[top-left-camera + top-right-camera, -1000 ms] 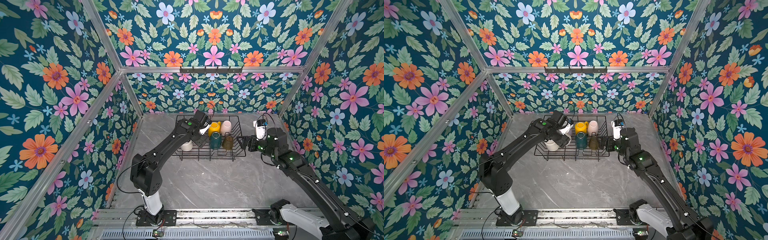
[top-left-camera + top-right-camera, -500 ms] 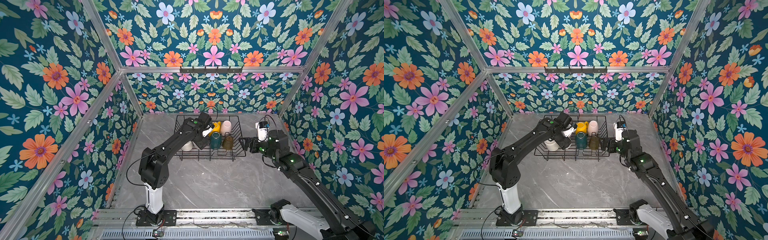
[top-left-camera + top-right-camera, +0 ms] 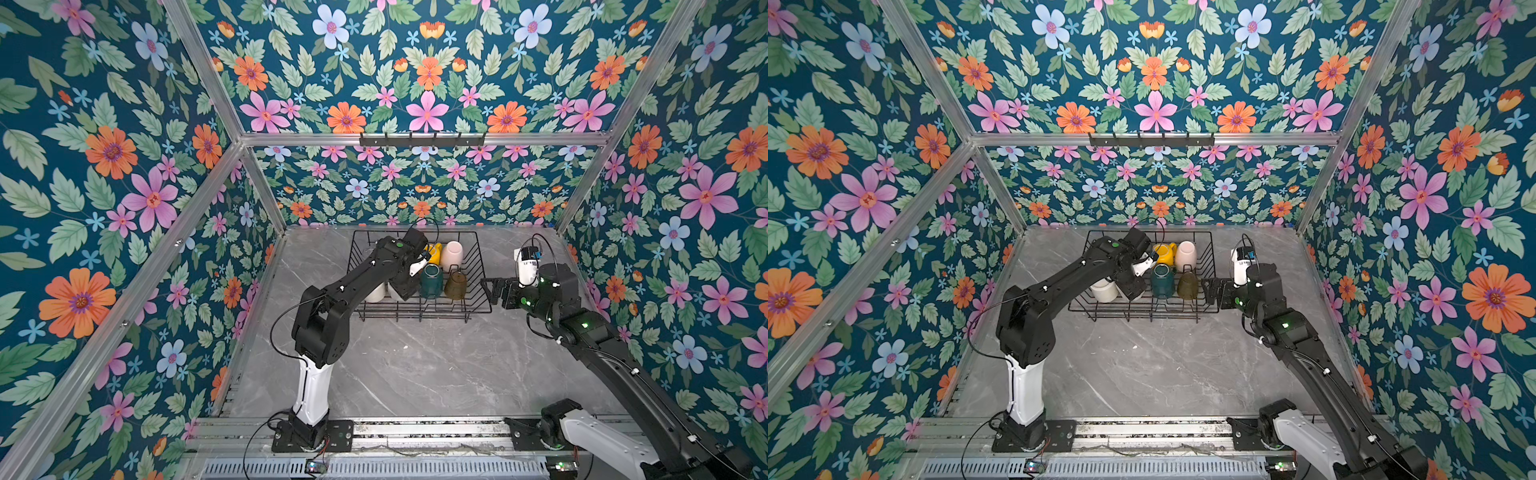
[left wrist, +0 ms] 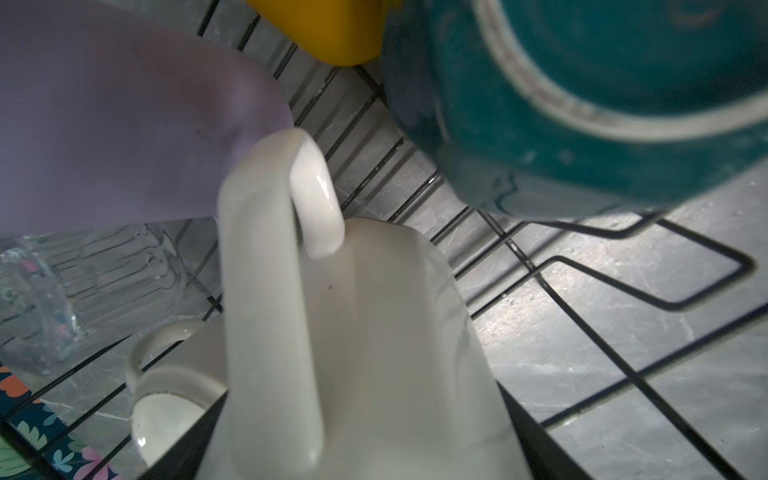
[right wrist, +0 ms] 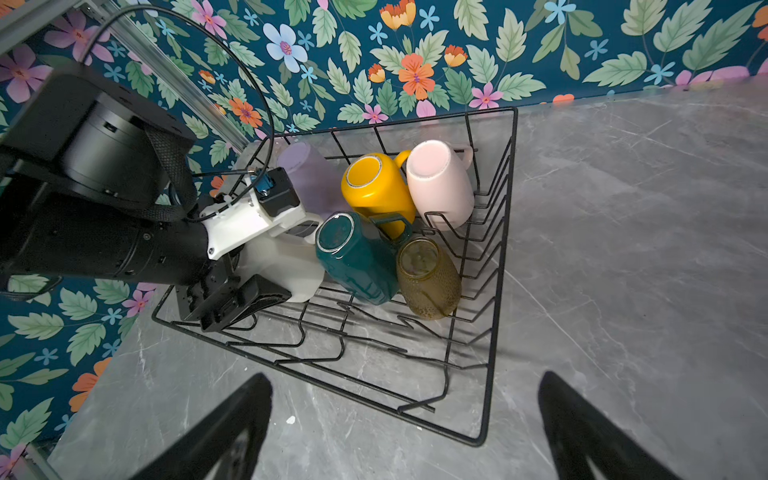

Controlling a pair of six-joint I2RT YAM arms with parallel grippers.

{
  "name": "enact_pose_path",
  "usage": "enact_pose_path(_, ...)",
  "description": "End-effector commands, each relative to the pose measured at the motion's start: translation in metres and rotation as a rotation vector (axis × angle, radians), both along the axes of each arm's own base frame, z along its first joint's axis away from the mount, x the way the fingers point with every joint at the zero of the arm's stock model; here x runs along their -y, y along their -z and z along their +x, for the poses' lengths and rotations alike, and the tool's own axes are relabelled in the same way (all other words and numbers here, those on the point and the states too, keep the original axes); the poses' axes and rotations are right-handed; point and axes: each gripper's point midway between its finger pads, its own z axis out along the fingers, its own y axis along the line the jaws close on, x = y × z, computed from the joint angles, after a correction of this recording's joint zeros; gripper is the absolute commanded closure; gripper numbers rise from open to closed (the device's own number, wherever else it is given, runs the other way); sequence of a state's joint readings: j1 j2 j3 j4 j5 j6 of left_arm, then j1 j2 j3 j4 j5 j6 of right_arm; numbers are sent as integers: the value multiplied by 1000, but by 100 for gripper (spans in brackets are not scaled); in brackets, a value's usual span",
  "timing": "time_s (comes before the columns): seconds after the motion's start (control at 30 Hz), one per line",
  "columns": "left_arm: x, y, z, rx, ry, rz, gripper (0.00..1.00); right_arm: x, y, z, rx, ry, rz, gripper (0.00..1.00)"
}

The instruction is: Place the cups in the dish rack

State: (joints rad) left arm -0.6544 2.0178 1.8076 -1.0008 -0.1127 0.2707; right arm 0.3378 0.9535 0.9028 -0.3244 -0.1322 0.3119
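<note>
your left gripper (image 5: pixel 266 286) is down inside the dish rack (image 5: pixel 488 257), left of the rack's middle in both top views. its two black fingers (image 4: pixel 536 453) are clamped on either side of the white mug (image 4: pixel 374 332). the mug is tilted, with its handle facing the left wrist camera. you can't tell from these views whether its lower end rests on the rack's wires.

just beside the held mug sits the dark green mug (image 5: pixel 357 257), upside down with its base up. you can't tell whether the two touch. behind the green one are the yellow mug (image 5: pixel 374 187) and the pale pink cup (image 5: pixel 440 187), both inverted and leaning close together. the olive-amber glass (image 5: pixel 428 278) stands mouth down next to the green mug, against the upright dividers. the lilac tumbler (image 5: pixel 307 174) is in the far corner behind your left wrist. in the left wrist view, the clear glass (image 4: pixel 62 291) lies past the tumbler, and a second white mug (image 4: pixel 166 407) sits right beside the held one.

your right gripper (image 5: pixel 405 382) has its jaws spread wide and holds nothing. it hangs over the grey marble table (image 5: pixel 623 249) just outside the rack's right side, pointing toward it. every cup you can see is inside the rack.
</note>
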Motion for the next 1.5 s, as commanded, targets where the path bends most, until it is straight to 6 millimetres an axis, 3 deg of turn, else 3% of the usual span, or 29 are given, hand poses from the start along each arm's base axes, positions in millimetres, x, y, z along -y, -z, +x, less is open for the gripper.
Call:
enact_pose_path(0.0, -2, 0, 7, 24, -15, 20, 95, -2, -6, 2, 27, -14, 8, 1)
enact_pose_path(0.47, -4, 20, 16, 1, -57, 15, 75, -1, -4, 2, 22, -10, 10, 1)
enact_pose_path(0.67, -8, 23, 20, 4, -75, 23, 41, -1, -4, 3, 21, -10, 12, 1)
enact_pose_path(1.03, -4, 16, 22, 18, -77, -14, 1, -2, -4, 5, 17, -14, 17, 1)
enact_pose_path(1.27, -2, 9, 22, 28, -83, -41, 1, -2, -4, 6, 17, -14, 18, 1)
enact_pose_path(1.47, 2, -26, 30, 143, -90, -139, 1, -1, -6, 7, 15, -12, 17, 1)
